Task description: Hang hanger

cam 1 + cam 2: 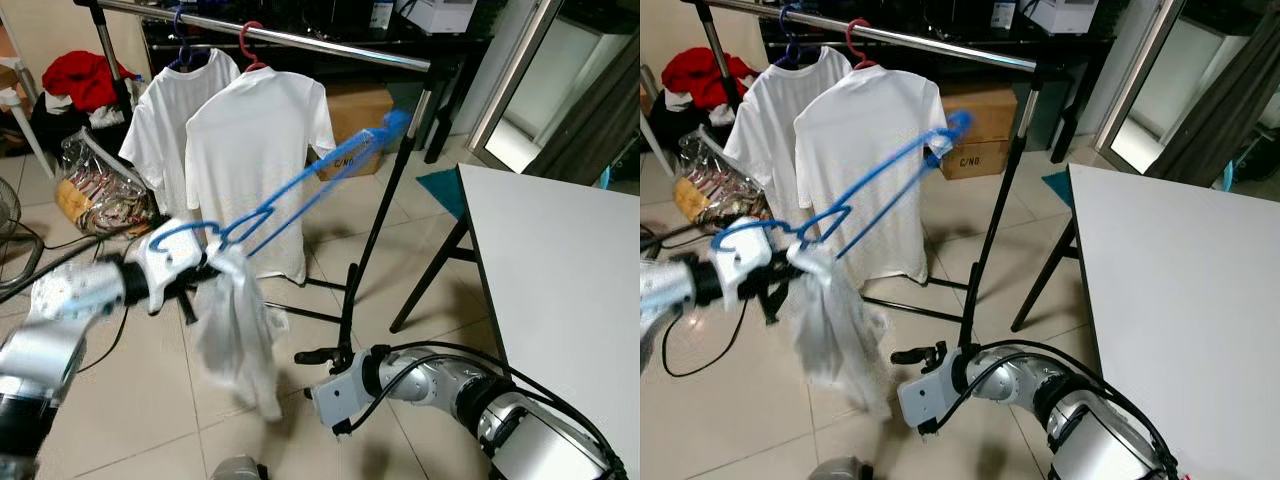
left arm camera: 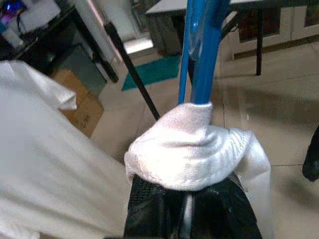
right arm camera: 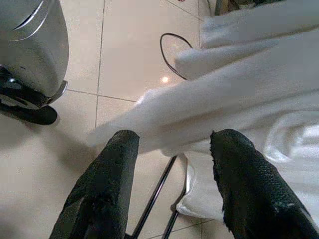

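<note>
My left gripper (image 1: 195,268) fingers are clamped on the blue hanger (image 1: 300,195) near its hook end, with a wad of white cloth (image 2: 192,149) pinched in along with it; the left wrist view shows the fabric bunched right over my fingers, blue rods going up from there. Hanger is tilted in the air, long end pointing up toward the rail (image 1: 300,40), hook down by my gripper, a white garment (image 1: 240,335) drooping off it toward the floor. Right gripper (image 3: 172,194) is low near the floor tiles, fingers spread wide, holding nothing, white fabric just past them. Rail already carries two white t-shirts (image 1: 255,150) on their own hangers. Progress: hanger picked up and lifted, not yet on the rail, hook well apart from it. Left to do, I judge: turn the hook upward, raise it over the rail, let go
</note>
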Robot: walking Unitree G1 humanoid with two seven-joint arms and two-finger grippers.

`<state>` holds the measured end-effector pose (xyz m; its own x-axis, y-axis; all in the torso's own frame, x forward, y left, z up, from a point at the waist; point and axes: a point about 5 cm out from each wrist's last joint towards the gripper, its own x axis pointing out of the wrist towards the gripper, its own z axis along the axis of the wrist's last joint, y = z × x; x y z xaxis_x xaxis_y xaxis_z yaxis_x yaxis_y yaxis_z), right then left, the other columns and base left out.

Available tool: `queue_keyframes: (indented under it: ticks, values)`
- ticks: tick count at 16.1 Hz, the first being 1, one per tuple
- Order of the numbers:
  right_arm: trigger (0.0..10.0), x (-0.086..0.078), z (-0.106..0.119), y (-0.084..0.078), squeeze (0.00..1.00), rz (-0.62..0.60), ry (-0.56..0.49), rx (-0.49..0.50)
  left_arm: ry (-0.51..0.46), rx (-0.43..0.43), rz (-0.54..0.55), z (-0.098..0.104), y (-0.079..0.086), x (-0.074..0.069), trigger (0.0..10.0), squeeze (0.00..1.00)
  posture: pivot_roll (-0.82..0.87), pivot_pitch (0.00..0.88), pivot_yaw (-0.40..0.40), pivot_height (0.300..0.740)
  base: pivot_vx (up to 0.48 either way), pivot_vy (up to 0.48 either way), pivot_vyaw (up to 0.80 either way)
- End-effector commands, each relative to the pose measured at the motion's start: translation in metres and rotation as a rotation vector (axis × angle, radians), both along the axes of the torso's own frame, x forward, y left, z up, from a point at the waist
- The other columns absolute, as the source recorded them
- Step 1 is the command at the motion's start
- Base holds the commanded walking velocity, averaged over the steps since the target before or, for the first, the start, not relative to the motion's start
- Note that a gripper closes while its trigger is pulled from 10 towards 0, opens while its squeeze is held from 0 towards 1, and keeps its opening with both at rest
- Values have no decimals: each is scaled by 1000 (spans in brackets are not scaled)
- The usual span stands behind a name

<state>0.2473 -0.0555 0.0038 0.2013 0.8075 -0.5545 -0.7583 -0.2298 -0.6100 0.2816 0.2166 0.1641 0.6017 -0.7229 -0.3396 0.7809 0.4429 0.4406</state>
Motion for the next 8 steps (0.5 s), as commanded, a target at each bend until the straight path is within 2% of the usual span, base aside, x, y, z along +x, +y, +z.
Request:
queue_keyframes:
  ticks: [1, 3, 5, 8]
  values:
    - [10000, 6, 3, -4, 0, -37, 0, -2, -17, -3, -36, 4, -6, 2, 10000, 0, 134, 0, -70, 740, 0, 0, 0]
    - [10000, 7, 3, 0, 0, -68, 17, 12, -26, 3, -74, 8, -11, 4, 10000, 0, 129, 0, -46, 740, 0, 0, 0]
    - [10000, 11, 2, 5, 0, -111, -14, 3, -34, 12, -119, 16, -14, 7, 10000, 0, 133, 0, -25, 740, 0, 0, 0]
    - [10000, 12, 1, 10, 0, -155, -5, 10, -27, 36, -163, 20, -15, 7, 10000, 0, 134, 0, -8, 740, 0, 0, 0]
